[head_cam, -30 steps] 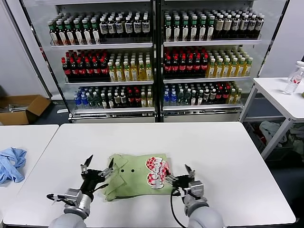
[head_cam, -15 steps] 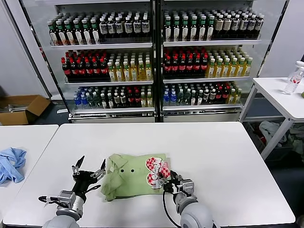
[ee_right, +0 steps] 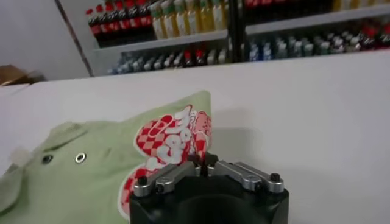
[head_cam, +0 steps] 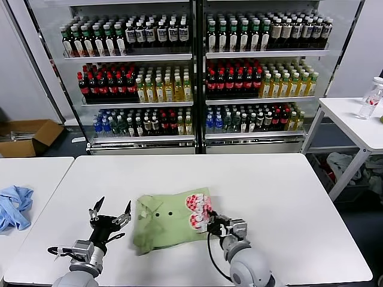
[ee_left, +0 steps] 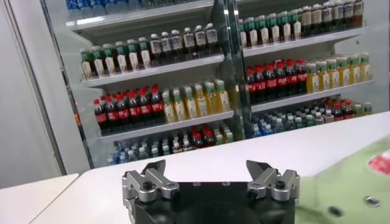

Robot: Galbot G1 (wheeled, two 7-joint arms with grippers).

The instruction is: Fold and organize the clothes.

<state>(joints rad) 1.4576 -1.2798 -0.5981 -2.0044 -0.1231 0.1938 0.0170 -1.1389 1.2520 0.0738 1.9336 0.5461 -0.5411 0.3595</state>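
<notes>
right pincer (head_cam: 210, 223) pinches the polo shirt's (head_cam: 164, 224) right edge.

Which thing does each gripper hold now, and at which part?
Right gripper is shut on the polo shirt, pinching its edge beside the red-and-white graphic. Left gripper is open, holding nothing.

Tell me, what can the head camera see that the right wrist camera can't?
Only the head view shows the blue cloth on the side table, the cardboard box on the floor, and the left gripper, open, just left of the shirt. Only the right wrist view shows close up that the right gripper is shut on the green polo shirt at its printed edge. Both show the shirt, its red-and-white print, the white table and the drink shelves.
</notes>
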